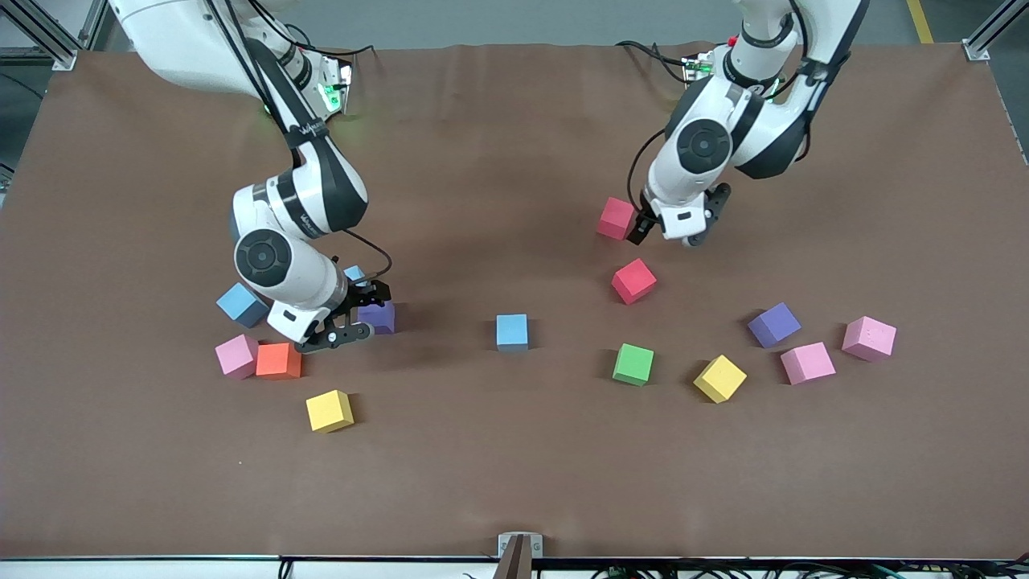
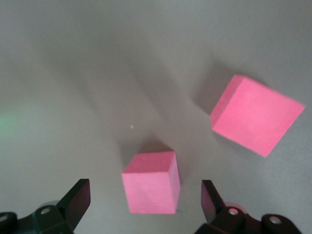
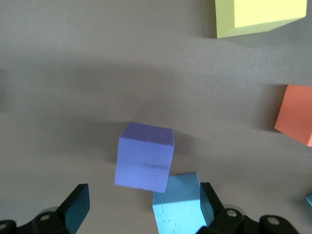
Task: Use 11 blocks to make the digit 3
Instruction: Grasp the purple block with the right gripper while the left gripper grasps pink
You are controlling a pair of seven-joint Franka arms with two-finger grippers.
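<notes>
Brown matte worktop (image 1: 514, 466) carries scattered foam cubes; left gripper (image 2: 146, 204) straddles a red cube (image 2: 150, 183), right gripper (image 3: 144, 207) a purple cube (image 3: 145, 157), jaws wide.

You see the right gripper (image 1: 354, 310) low over a purple block (image 1: 378, 317), beside a pink block (image 1: 236, 355) touching an orange block (image 1: 278, 360). The left gripper (image 1: 675, 219) hovers by a red block (image 1: 616, 218); a green block (image 1: 633, 363) lies nearer the camera.

A brown table (image 1: 514, 482) bordered by aluminium frame rails (image 1: 985, 36).
</notes>
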